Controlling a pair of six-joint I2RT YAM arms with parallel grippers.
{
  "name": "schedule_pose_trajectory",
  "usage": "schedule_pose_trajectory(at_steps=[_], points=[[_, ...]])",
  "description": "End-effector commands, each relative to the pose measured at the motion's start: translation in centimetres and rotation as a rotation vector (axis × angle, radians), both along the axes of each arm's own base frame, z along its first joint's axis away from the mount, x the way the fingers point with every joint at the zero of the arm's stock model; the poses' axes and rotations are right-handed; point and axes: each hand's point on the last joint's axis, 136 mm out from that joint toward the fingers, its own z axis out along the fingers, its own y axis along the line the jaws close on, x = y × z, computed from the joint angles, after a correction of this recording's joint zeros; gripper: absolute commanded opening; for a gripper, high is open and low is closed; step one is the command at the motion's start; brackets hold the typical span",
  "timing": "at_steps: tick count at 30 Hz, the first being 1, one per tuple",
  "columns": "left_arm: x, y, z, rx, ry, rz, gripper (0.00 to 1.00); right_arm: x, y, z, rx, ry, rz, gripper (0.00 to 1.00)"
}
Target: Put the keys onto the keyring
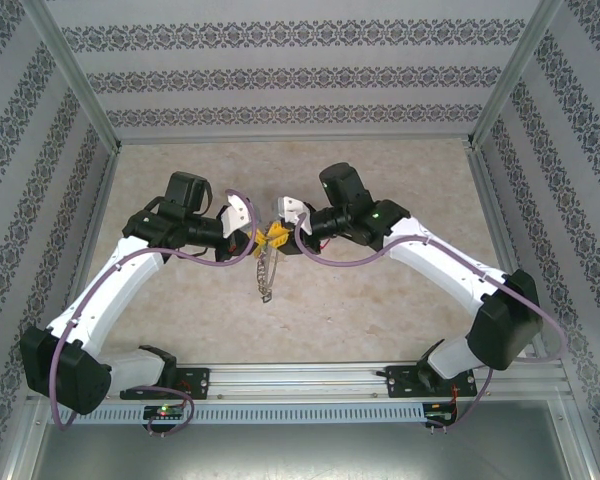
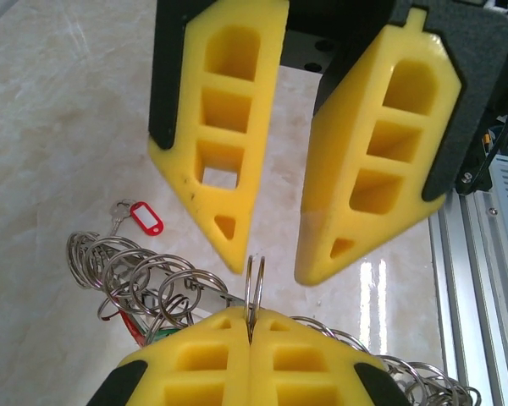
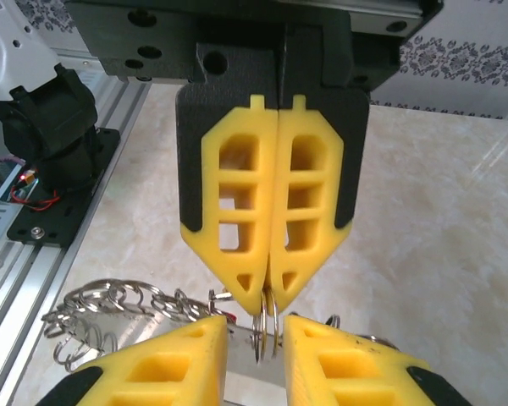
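The left claw (image 2: 250,326) is clenched on a split ring of the keyring (image 2: 254,283). The right claw (image 2: 271,266) stands released, its jaws either side of that ring. Beyond, a red-tagged key (image 2: 146,217) lies on the bench (image 2: 59,127). Threading looks to be in hand; next the right claw likely must close on that ring.

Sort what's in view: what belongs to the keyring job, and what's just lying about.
Belongs to the job:
- keyring
- red-tagged key, loose on the table
- left end effector, shut on a ring of the keyring
- right end effector, open, facing it

Just there:
- table
- aluminium rail
- patterned walls
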Motion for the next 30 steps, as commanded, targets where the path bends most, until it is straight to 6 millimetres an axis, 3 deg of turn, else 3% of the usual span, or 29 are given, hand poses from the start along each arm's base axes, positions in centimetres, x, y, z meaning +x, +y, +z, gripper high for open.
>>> schedule_pose_trajectory(at_steps=[1,5,10,15,17,24,27,30], points=[[-0.8,-0.6,1.3,-0.028,-0.039,-0.054,0.00,-0.3,0.6,0.2,-0.007,0.004,0.031,0.25],[-1.1,-0.7,1.5,-0.042,-0.045,-0.061,0.00,-0.2,1.0,0.2,-0.005,0.008,0.034,0.24],[-1.2,-0.8,1.6,-0.048,-0.044,-0.064,0.00,-0.3,1.1,0.4,-0.002,0.024,0.042,0.00],[-0.9,-0.7,1.5,-0.044,-0.038,-0.046,0.00,-0.1,1.0,1.1,0.028,0.050,0.029,0.00],[-0.8,-0.7,1.7,-0.057,-0.033,-0.035,0.07,0.3,1.0,1.8,0.068,0.091,0.010,0.00],[-0.9,-0.4,1.3,-0.103,-0.067,0.019,0.18,1.8,0.5,5.7,0.288,0.084,-0.089,0.00],[-1.2,-0.3,2.2,-0.122,-0.100,0.024,0.19,2.2,0.1,8.2,0.363,0.066,-0.130,0.00],[-1.4,-0.1,3.0,-0.134,-0.134,0.027,0.21,2.3,-0.3,9.5,0.411,0.050,-0.162,0.00]])
